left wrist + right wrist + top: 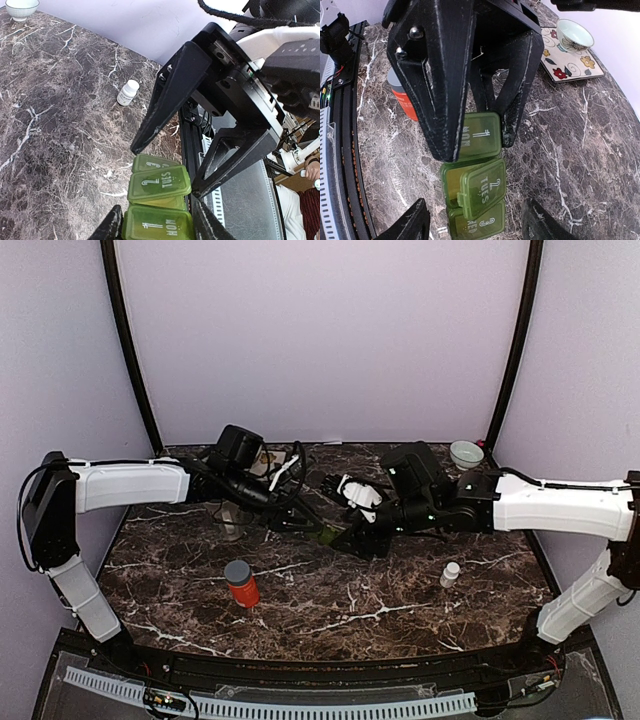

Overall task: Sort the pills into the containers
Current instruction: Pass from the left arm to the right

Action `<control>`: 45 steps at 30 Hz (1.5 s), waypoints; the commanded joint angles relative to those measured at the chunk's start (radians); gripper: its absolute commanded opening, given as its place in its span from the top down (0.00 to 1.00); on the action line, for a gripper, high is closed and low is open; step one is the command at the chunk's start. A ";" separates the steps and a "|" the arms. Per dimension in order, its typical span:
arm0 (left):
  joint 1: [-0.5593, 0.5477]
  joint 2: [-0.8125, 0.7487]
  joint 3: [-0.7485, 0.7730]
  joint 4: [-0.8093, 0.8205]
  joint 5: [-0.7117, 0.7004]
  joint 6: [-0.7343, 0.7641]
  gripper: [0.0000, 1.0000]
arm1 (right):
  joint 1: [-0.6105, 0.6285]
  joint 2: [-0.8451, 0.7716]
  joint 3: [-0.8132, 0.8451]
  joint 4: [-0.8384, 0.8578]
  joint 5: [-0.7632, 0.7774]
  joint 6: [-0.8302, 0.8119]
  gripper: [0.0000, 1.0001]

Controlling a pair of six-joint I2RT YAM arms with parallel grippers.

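A green weekly pill organizer (160,185) is held in the air above the marble table, its lids marked MON, TUES and WED. My left gripper (157,222) is shut on its MON end, one finger on each side. The TUES lid (485,192) stands ajar and skewed over its compartment. My right gripper (477,225) is open, its fingers wide apart on either side of the WED end and touching nothing. In the top view the two grippers meet nose to nose at the table's middle, left gripper (300,522) and right gripper (352,538). No loose pills show.
An orange bottle with a grey cap (240,583) stands front left. A small white bottle (450,574) stands front right. A white bowl (466,453) sits at the back right, and a flowered plate with a bowl (570,50) at the back left.
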 commanded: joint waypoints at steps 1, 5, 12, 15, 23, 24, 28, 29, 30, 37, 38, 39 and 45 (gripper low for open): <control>0.002 -0.044 -0.023 0.024 0.027 0.021 0.65 | -0.002 0.011 0.042 0.025 -0.019 -0.002 0.38; 0.001 -0.045 -0.028 0.025 0.027 0.027 0.65 | -0.004 0.020 0.051 0.028 -0.025 -0.003 0.40; 0.002 -0.051 -0.035 0.030 0.035 0.032 0.65 | -0.007 0.048 0.084 0.027 -0.037 -0.010 0.46; 0.002 -0.052 -0.039 0.030 0.036 0.036 0.65 | -0.013 0.055 0.092 0.028 -0.045 -0.010 0.51; 0.002 -0.059 -0.048 0.038 0.043 0.040 0.65 | -0.034 0.063 0.099 0.025 -0.070 -0.008 0.58; 0.002 -0.061 -0.049 0.041 0.043 0.039 0.65 | -0.037 0.064 0.099 0.024 -0.075 -0.008 0.59; 0.001 -0.070 -0.053 0.049 0.047 0.039 0.65 | -0.048 0.071 0.096 0.024 -0.092 -0.005 0.64; 0.001 -0.071 -0.051 0.049 0.048 0.038 0.65 | -0.052 0.073 0.096 0.024 -0.094 -0.005 0.64; 0.002 -0.072 -0.050 0.052 0.050 0.037 0.65 | -0.055 0.076 0.094 0.024 -0.096 -0.005 0.64; 0.002 -0.085 -0.053 0.068 0.063 0.031 0.65 | -0.072 0.083 0.087 0.028 -0.107 -0.006 0.69; 0.002 -0.084 -0.053 0.068 0.064 0.030 0.65 | -0.074 0.084 0.089 0.030 -0.111 -0.006 0.70; 0.002 -0.084 -0.053 0.068 0.066 0.030 0.65 | -0.076 0.084 0.088 0.030 -0.117 -0.006 0.71; 0.002 -0.077 -0.053 0.066 0.070 0.032 0.65 | -0.091 0.085 0.091 0.037 -0.163 -0.002 0.77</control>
